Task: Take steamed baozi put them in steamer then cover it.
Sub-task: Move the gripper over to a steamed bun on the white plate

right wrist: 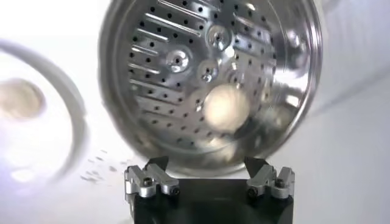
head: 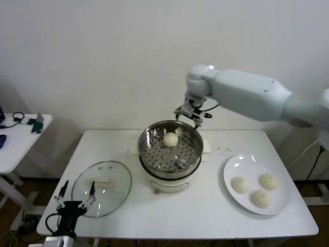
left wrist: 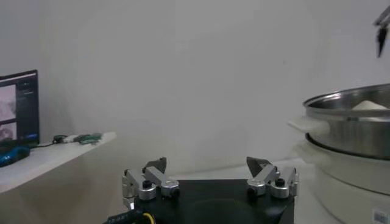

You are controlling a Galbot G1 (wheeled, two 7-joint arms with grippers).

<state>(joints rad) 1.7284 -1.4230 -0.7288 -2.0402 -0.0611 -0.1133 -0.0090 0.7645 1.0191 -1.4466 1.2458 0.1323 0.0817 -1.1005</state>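
The shiny steamer (head: pixel 149 159) stands mid-table on its white pot base. One cream-white baozi (head: pixel 170 139) lies on its perforated floor, also seen in the right wrist view as a baozi (right wrist: pixel 225 108) inside the steamer (right wrist: pixel 122 73). Three more baozi (head: pixel 261 198) rest on the white plate (head: pixel 232 167) at the right. My right gripper (head: pixel 189 113) hovers open and empty above the steamer's far rim. The glass cover (head: pixel 95 206) with its cream handle lies flat at the left front. My left gripper (head: pixel 76 193) stands open by the cover's near edge, holding nothing.
A white side table (head: pixel 13 146) with cables and small items stands to the far left. Dark specks (head: pixel 223 150) dot the table between steamer and plate. A white wall runs behind the table.
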